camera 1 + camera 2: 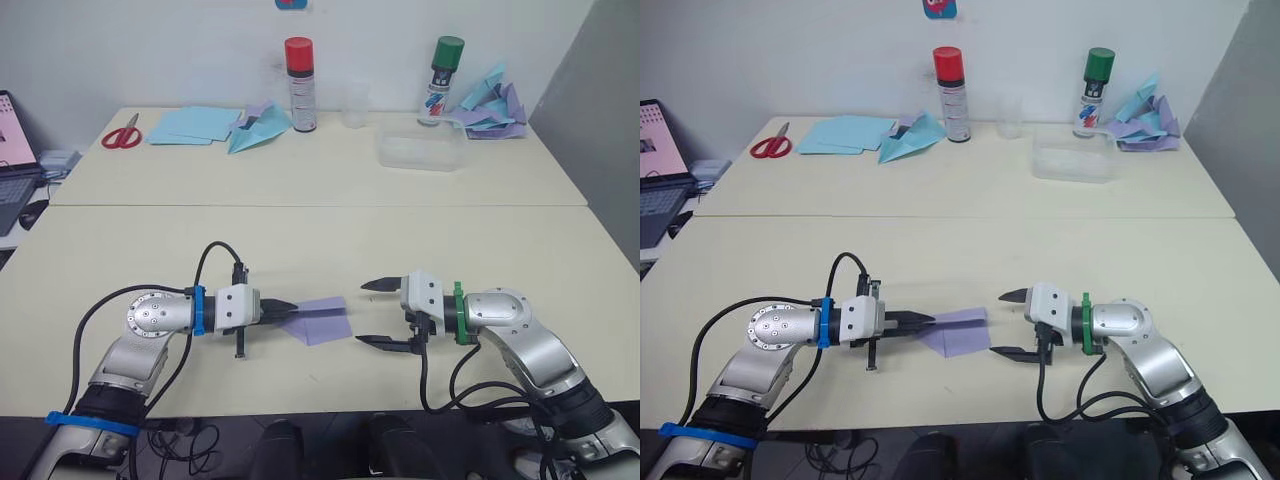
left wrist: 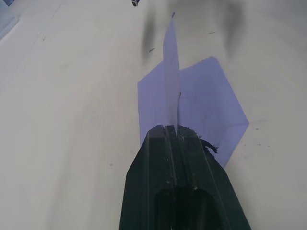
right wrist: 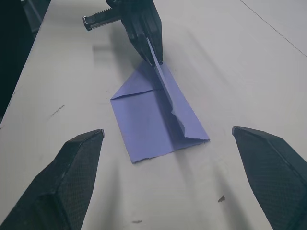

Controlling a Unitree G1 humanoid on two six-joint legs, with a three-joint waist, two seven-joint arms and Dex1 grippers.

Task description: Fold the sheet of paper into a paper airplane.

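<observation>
The sheet of paper [image 1: 322, 320] is pale lavender and lies near the table's front edge, folded into a pointed wedge with an upright fin [image 2: 171, 72], the shape of a paper airplane [image 3: 148, 120]. My left gripper [image 1: 290, 310] is shut on the fin at the pointed end, on the paper's left. The flat wings rest on the table. To the right of the paper, my right gripper [image 1: 372, 313] is open, its fingers [image 3: 76, 163] spread wide with the paper's blunt end just ahead of them, not touching it.
Along the back of the far table are red scissors [image 1: 121, 133], light blue sheets [image 1: 190, 124], a light blue plane [image 1: 258, 127], a red-capped can [image 1: 300, 85], a clear cup [image 1: 354, 105], a clear box [image 1: 422, 148], a green-capped can [image 1: 441, 78] and a heap of paper planes [image 1: 490, 105]. A laptop [image 1: 12, 150] sits far left.
</observation>
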